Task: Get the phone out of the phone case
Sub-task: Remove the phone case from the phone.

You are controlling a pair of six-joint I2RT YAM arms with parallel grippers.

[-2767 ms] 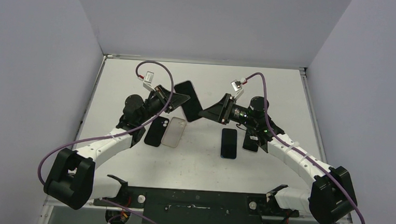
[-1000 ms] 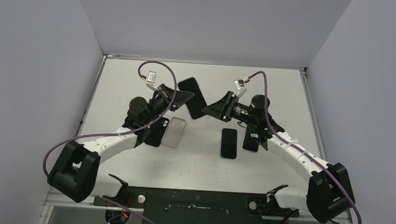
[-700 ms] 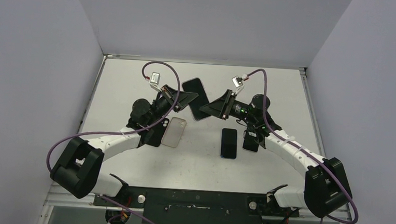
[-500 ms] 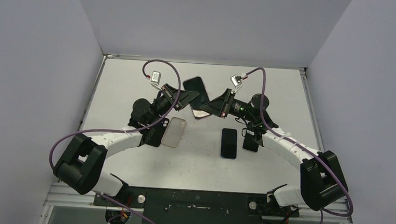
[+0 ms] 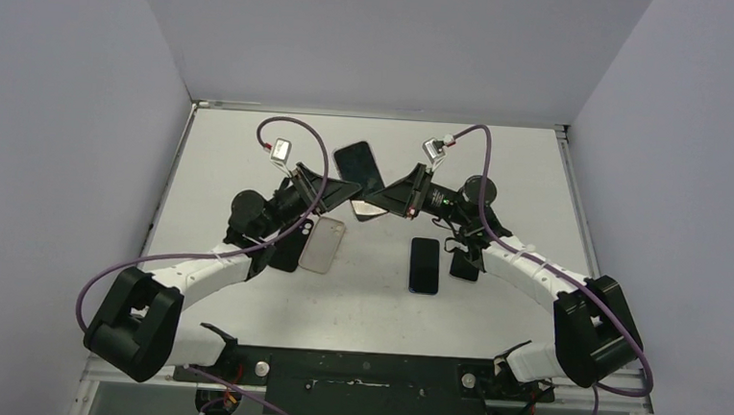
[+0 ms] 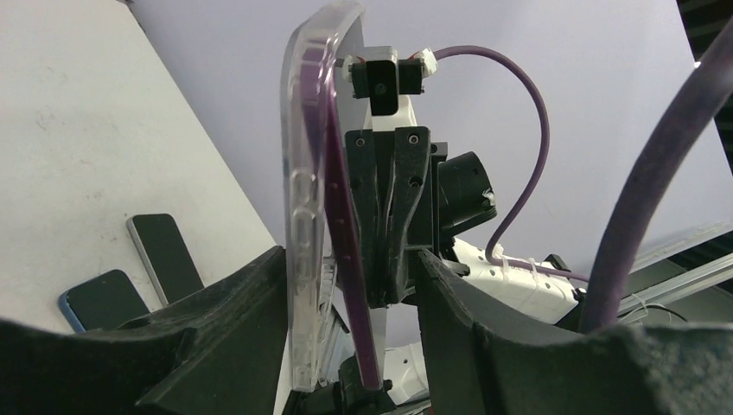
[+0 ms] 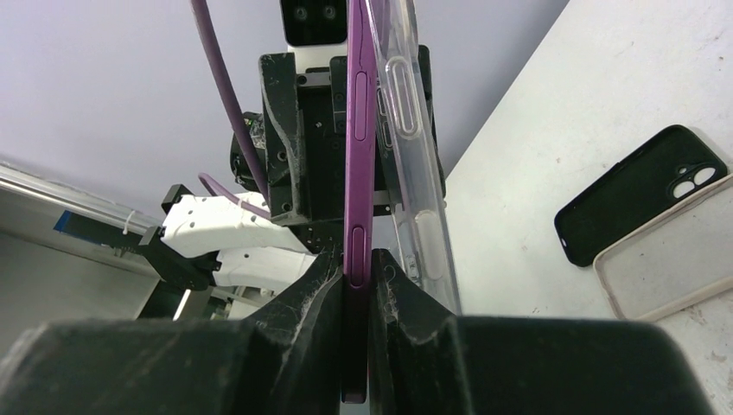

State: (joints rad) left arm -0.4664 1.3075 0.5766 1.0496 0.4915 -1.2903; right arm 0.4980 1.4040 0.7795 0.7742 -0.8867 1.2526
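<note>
A purple phone and its clear case are held in the air between the two grippers at the table's middle back. My right gripper is shut on the phone's edge. My left gripper is open around the lower end of the case, which lies against its left finger. The phone leans away from the case with a gap along its lower part. In the top view the phone's dark screen faces up, with the left gripper and the right gripper on either side.
On the table lie a black case, a pale translucent case, a blue phone and a black phone partly under the right arm. The black case and pale case also show in the right wrist view.
Both grippers have closed in on each other and moved slightly upward. The phone has tilted flatter, and the pale case now shows apart from it underneath.
</note>
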